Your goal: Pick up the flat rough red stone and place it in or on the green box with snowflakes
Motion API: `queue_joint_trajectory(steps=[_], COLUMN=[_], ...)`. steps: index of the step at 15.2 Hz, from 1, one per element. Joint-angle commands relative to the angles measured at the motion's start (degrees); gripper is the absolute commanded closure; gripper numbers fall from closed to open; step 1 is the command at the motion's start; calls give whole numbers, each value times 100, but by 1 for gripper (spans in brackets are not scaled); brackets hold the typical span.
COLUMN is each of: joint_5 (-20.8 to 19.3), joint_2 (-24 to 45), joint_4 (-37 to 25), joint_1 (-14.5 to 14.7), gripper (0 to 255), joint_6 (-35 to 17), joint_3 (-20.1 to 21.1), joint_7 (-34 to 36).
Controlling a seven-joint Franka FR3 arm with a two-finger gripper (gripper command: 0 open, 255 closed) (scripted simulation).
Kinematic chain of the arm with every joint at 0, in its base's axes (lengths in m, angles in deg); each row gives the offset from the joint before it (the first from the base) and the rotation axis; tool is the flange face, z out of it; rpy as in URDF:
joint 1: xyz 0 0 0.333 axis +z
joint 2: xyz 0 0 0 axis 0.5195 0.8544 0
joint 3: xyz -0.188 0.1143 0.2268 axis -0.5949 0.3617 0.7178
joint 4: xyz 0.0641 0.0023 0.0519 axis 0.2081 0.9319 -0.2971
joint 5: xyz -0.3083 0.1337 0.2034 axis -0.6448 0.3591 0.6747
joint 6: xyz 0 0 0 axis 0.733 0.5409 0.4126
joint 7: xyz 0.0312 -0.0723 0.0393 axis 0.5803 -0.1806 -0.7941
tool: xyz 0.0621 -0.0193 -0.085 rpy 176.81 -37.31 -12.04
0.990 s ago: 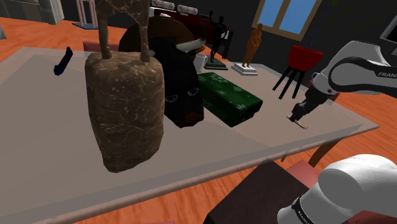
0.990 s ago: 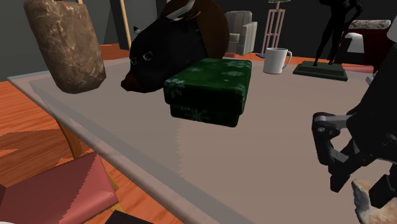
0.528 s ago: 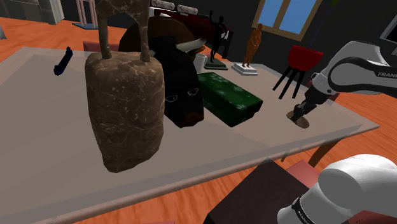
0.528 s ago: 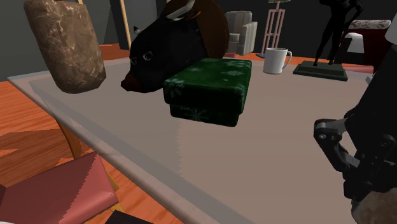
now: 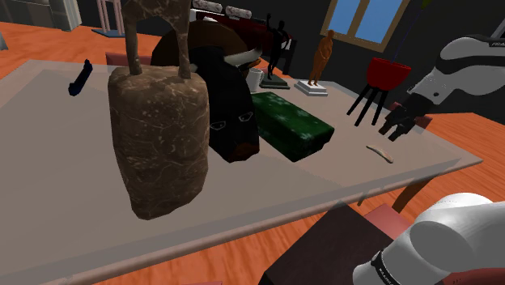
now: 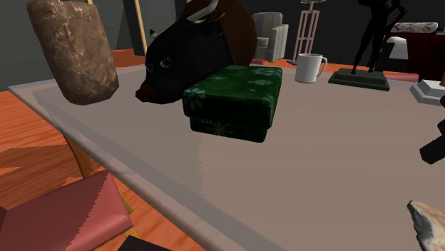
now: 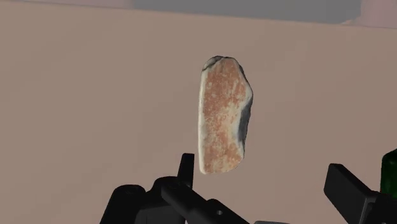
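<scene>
The flat rough stone (image 7: 222,114), reddish-tan with a pale rim, lies on the beige tabletop (image 5: 340,174). In the shoulder view the stone (image 5: 380,152) is a thin sliver near the table's right edge. In the second exterior view a corner of the stone (image 6: 428,224) shows at the lower right. My black gripper (image 5: 398,129) hangs above and just right of the stone, open and holding nothing. In the wrist view the fingers (image 7: 186,168) stand wide apart, not touching it. The dark green snowflake box (image 5: 291,121) sits closed to the stone's left, and in the second exterior view the box (image 6: 235,100) lies mid-table.
A black bull's head (image 5: 231,105) lies against the box's far side. A big rough brown bell shape (image 5: 158,138) stands in front of it. A white mug (image 6: 310,68) and a dark statue base (image 6: 360,78) stand behind the box. A red stool (image 5: 384,77) stands beyond the table.
The gripper was down on the stone and shut half a second ago. It has since risen up and to the shoulder view's right and opened. The stone stays on the table.
</scene>
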Motion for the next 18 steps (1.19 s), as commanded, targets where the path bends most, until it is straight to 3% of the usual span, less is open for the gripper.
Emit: queue_joint_trajectory(steps=[1,9,16,17,18], joint_5=[547,519,520,520,520], joint_2=[667,532,534,534,534], joint_4=[-770,-102,-104,-104,-104], joint_1=[320,266,267,267,267], gripper=[0,0,0,255,255], joint_6=[649,92,93,93,93], joint_3=[-689,-593,-594,-594,-594], joint_7=[-376,-327,-328,-328,-328])
